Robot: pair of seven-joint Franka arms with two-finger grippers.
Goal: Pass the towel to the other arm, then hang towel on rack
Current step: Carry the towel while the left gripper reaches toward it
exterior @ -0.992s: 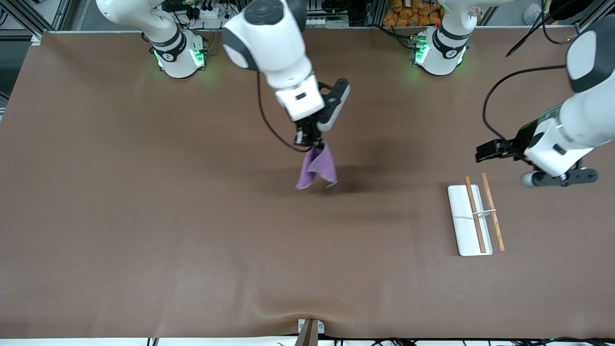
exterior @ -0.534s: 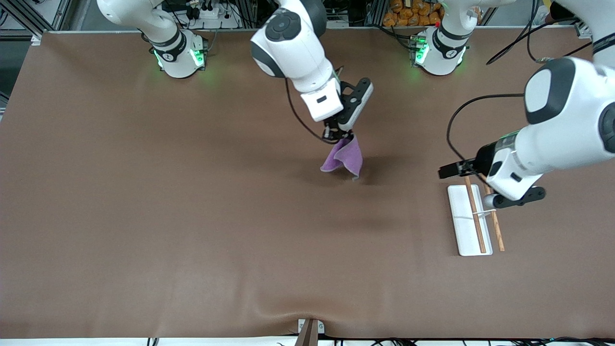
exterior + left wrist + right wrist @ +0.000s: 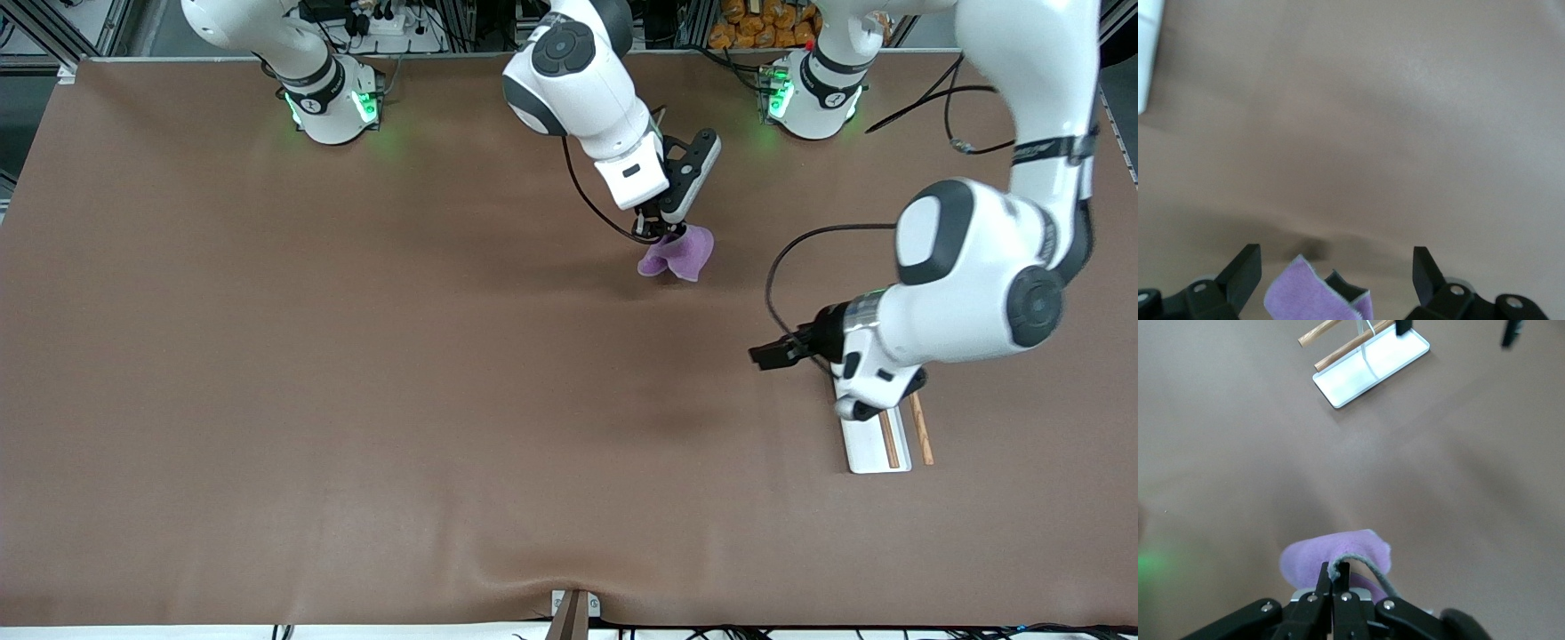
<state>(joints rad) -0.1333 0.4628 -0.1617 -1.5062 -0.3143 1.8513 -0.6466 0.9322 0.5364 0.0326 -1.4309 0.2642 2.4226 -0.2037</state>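
Right end effector (image 3: 662, 233) clenched on purple towel (image 3: 680, 254), lifted over table; left end effector (image 3: 772, 354) released beside rack (image 3: 876, 449); handover, hanging pending.

White arms, grey joints, black cables, seemingly green-lit bases.

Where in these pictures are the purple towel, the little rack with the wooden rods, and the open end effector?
towel (image 3: 680, 253): front view, middle of the hanging cloth.
rack (image 3: 1385, 353): right wrist view, bare part of its white base.
left end effector (image 3: 1337, 267): left wrist view, midway between its open fingertips.
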